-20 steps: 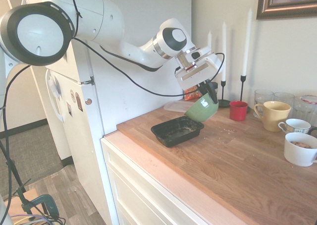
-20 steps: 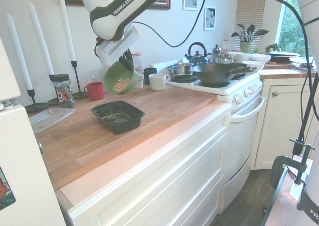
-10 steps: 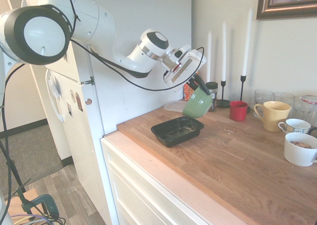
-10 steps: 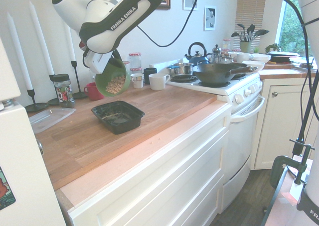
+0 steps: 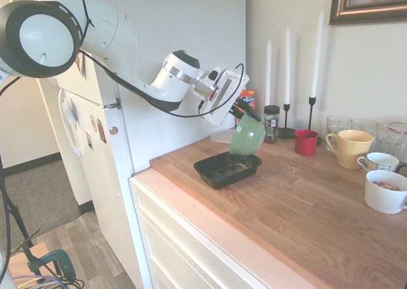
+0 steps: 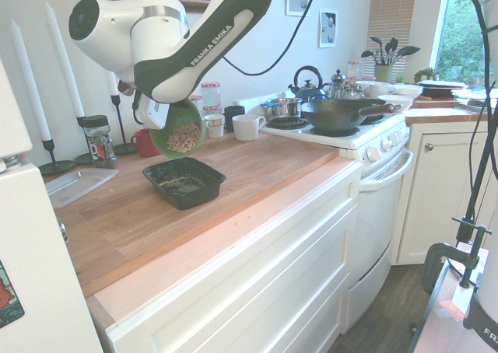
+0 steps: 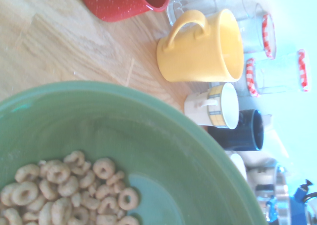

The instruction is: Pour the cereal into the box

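My gripper point(image 5: 244, 111) is shut on the rim of a green bowl point(image 5: 248, 135), which it holds steeply tilted just above the far end of the box point(image 5: 227, 168). The box is a shallow black tray on the wooden counter, with a thin scatter of bits on its floor point(image 6: 184, 182). The cereal point(image 6: 184, 138), tan rings, lies heaped against the low side of the bowl point(image 6: 177, 127), still inside it. In the wrist view the cereal point(image 7: 69, 190) sits in the green bowl point(image 7: 163, 150) close up.
A red cup point(image 5: 306, 142), yellow mug point(image 5: 349, 148), white mugs point(image 5: 385, 190) and glasses stand along the wall. Candles point(image 5: 316, 53) and a spice jar point(image 5: 271, 122) are behind the bowl. A clear flat container point(image 6: 78, 186) lies by the fridge point(image 5: 95, 142). The stove point(image 6: 342, 127) adjoins the counter.
The arm has swung the bowl from above the red cup's side toward the box. The bowl is tipped further, and the cereal has slid toward its rim.
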`<move>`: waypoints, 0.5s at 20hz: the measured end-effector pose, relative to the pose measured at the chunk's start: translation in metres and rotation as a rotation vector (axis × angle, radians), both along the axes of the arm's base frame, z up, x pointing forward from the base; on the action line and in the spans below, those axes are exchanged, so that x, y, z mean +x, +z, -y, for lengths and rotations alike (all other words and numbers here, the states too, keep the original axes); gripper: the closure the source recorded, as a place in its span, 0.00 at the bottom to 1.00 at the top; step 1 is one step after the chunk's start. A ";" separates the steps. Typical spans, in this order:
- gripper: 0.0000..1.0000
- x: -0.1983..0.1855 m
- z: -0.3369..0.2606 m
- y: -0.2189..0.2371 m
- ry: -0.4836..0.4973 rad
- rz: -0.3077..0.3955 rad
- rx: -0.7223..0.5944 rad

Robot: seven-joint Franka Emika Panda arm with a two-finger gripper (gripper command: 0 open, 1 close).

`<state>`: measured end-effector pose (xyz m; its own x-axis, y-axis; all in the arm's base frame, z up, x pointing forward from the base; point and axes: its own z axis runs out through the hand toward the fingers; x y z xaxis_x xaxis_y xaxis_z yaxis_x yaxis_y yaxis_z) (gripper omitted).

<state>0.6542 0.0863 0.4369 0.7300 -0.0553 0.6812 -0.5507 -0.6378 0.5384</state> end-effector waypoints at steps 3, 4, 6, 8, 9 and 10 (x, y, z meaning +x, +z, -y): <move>1.00 -0.004 0.002 -0.005 0.011 0.002 -0.039; 1.00 -0.005 0.003 -0.007 0.017 0.001 -0.054; 1.00 -0.005 0.002 -0.009 0.031 0.000 -0.076; 1.00 -0.006 -0.004 -0.010 0.050 0.000 -0.092; 1.00 -0.007 -0.008 -0.011 0.060 0.000 -0.100; 1.00 -0.008 -0.013 -0.012 0.071 0.002 -0.112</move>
<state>0.6464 0.0991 0.4249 0.7283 0.0728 0.6814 -0.5074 -0.6110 0.6076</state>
